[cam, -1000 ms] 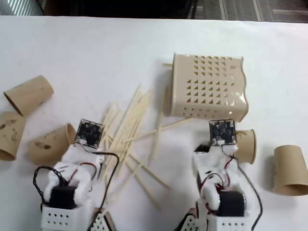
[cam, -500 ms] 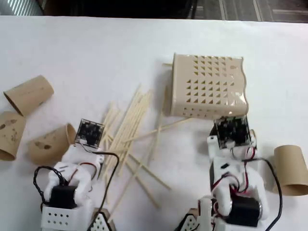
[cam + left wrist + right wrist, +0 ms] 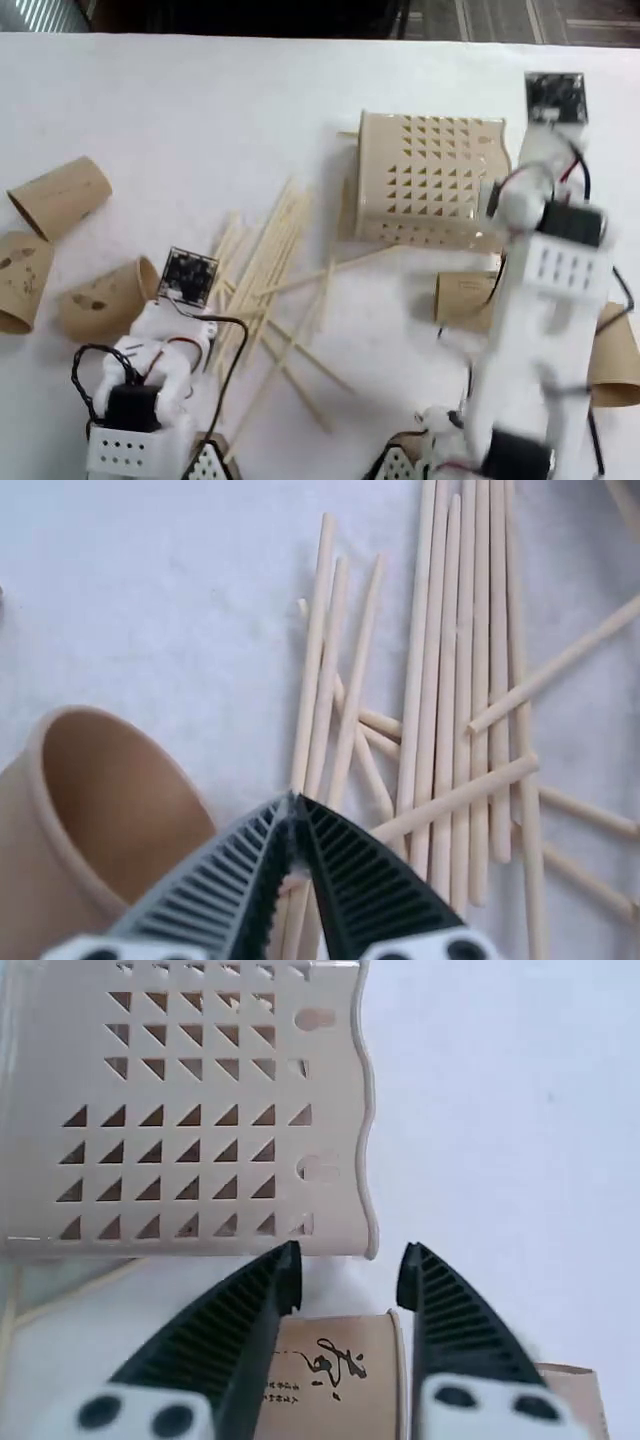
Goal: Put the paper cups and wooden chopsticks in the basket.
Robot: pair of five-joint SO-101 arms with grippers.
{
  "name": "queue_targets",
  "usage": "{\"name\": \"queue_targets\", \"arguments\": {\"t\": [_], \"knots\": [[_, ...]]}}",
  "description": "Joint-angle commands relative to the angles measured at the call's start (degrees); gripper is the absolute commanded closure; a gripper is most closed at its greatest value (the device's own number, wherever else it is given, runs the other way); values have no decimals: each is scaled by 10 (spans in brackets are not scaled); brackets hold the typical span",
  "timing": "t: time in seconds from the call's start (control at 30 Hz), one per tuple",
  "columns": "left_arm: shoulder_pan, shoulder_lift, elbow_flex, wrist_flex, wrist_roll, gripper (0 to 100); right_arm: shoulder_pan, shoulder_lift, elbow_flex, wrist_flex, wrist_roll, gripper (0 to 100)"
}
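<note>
Your right arm (image 3: 545, 270) has swung up beside the basket (image 3: 430, 180) at upper right, jaws open and empty. The paper cup (image 3: 462, 297) lies on the counter (image 3: 200, 100) just below, unbasketed. Left arm's (image 3: 150, 350) jaws are closed over the chopsticks (image 3: 470, 680).

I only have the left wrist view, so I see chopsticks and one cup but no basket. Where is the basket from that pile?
Observer: In the high view, the basket lies on its side just past the right end of the chopsticks, perforated wall up.
Operator: Is the right gripper holding anything?
Observer: No. The right gripper is open, and a paper cup lies close beneath it, next to the basket.
Operator: Any cups near mine?
Observer: Yes. Left of your cup lie two more on their sides, a farther cup and a nearer cup.
</note>
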Motion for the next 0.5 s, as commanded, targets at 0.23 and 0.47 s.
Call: {"name": "queue_targets", "arguments": {"t": [0.23,0.47], "knots": [[0,-5,-5,-12,-3,976,8,297,-279,102,-31,786],[0,-5,-4,-12,-3,976,4,440,-408,178,-31,786]]}}
